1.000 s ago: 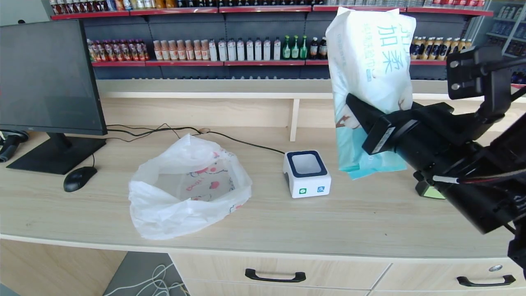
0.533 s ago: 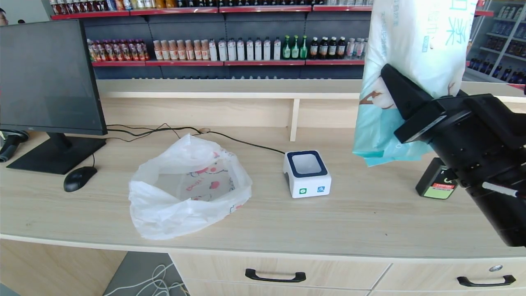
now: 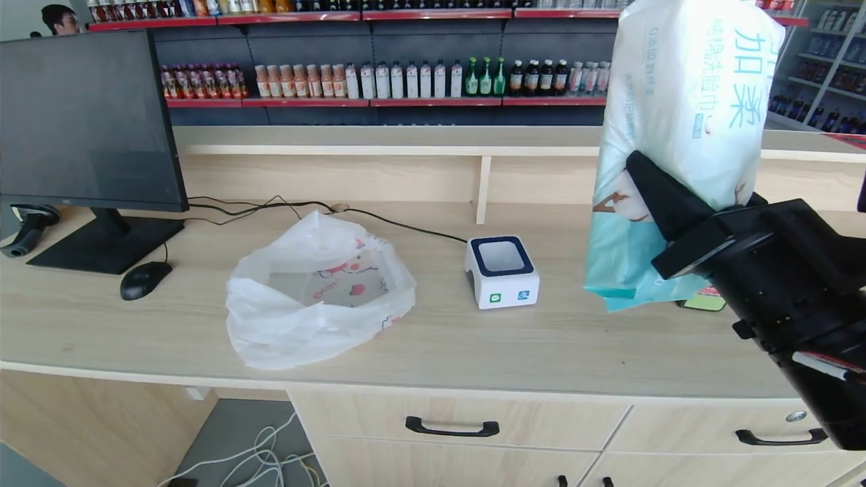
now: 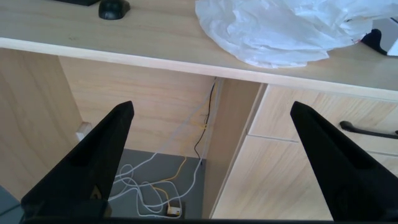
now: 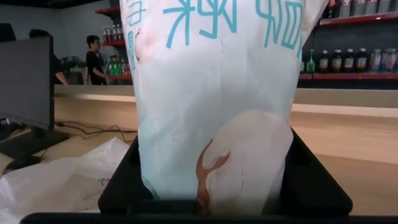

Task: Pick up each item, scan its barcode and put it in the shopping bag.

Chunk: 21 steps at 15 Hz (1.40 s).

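My right gripper [image 3: 683, 196] is shut on a tall white and teal tissue pack [image 3: 676, 142], held upright above the right side of the counter. The right wrist view shows the tissue pack [image 5: 214, 106] clamped between the black fingers [image 5: 121, 180]. A white scanner [image 3: 501, 272] with a dark-rimmed window sits mid-counter, left of the pack. The open white shopping bag [image 3: 318, 291] lies further left. A small dark item with a green label [image 3: 703, 301] lies on the counter behind the pack. My left gripper [image 4: 208, 155] hangs open below the counter's front edge, with the shopping bag [image 4: 280, 28] above it.
A monitor [image 3: 88, 122] and a black mouse [image 3: 144, 280] stand at the counter's left, with cables [image 3: 270, 206] running behind the bag. A handheld scanner [image 3: 27, 226] rests at the far left. Drawers with black handles [image 3: 451, 427] front the counter. Stocked shelves [image 3: 406, 78] line the back.
The head camera has shifted. My right arm carried the tissue pack to the right, away from the scanner; the small dark item is now mostly hidden behind it.
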Available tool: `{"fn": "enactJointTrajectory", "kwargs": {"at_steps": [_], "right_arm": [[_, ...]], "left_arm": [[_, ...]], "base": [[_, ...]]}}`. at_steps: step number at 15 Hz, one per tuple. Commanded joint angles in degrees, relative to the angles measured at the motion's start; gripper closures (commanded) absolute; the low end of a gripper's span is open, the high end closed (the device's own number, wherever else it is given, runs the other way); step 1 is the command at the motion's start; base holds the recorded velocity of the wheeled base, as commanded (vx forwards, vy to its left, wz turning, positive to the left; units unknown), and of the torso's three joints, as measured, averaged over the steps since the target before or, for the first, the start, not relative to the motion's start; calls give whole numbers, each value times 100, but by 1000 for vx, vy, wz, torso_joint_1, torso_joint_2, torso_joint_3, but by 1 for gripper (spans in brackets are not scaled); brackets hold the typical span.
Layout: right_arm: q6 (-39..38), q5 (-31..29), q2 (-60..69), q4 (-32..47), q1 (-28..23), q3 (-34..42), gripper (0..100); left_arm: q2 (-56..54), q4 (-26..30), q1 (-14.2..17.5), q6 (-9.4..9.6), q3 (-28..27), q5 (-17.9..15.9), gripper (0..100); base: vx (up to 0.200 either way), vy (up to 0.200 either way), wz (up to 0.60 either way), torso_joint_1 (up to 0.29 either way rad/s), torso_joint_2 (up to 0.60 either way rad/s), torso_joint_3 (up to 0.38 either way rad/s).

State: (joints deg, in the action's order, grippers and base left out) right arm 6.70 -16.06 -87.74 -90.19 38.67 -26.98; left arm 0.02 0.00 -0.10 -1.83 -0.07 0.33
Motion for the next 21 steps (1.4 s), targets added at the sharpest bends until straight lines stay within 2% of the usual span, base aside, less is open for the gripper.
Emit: {"fn": "enactJointTrajectory", "kwargs": {"at_steps": [1,7,21], "right_arm": [[6,-12,-24,19,-17,87,100],[15,-12,108,19,-79,307,100],[6,-20,108,19,-149,386,100]], "left_arm": [[-2,0,1,-11,7,2,0],[-2,0,1,7,-1,2,0],[6,0,10,-28,-1,2,0]], "base": [[-200,0,0,-17,-2,17],[-33,0,0,-3,0,1],[0,200,0,6,4,1]]}}
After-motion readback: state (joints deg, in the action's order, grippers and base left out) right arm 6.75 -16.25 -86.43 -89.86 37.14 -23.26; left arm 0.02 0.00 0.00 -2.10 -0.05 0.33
